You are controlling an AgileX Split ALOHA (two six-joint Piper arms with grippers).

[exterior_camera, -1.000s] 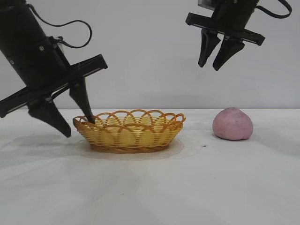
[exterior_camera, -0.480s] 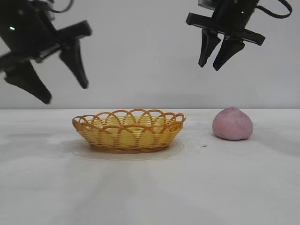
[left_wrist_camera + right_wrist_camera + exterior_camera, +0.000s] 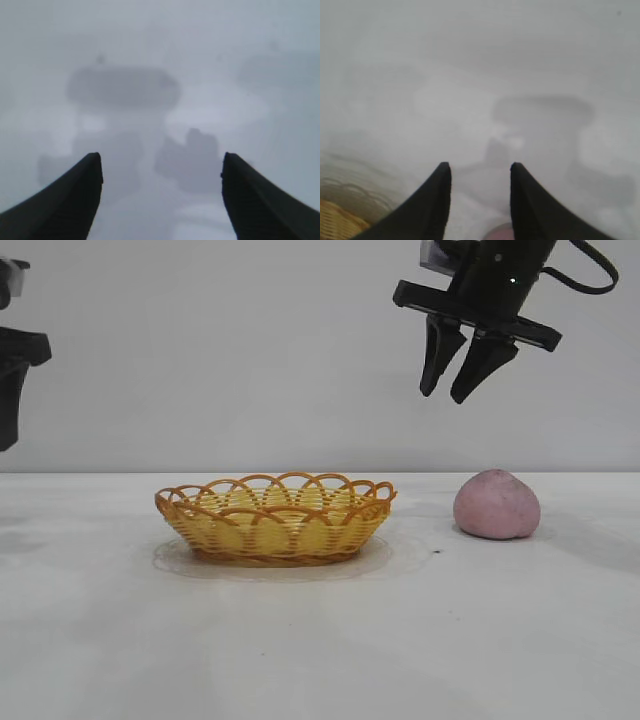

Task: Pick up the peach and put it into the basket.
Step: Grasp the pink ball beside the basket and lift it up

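Trouble could come from the aim, judged from where things sit. In the exterior view, the peach [image 3: 497,504] is seen alone on the white table [image 3: 320,640], at about three o'clock from the wicker basket [image 3: 275,518] and well apart from it. The right gripper [image 3: 456,388] is hung high above, at about eleven o'clock from the peach, with its jaws spread a little and nothing held. If it is dropped straight down, the peach may be missed or bumped and rolled away. The left gripper [image 3: 8,400] is still swinging out past the far nine o'clock edge.

In the left wrist view, the left jaws are seen spread wide over bare table.

In the right wrist view, the right fingers [image 3: 432,200] are parted, with only a sliver of peach at six o'clock, so the grab could slip.
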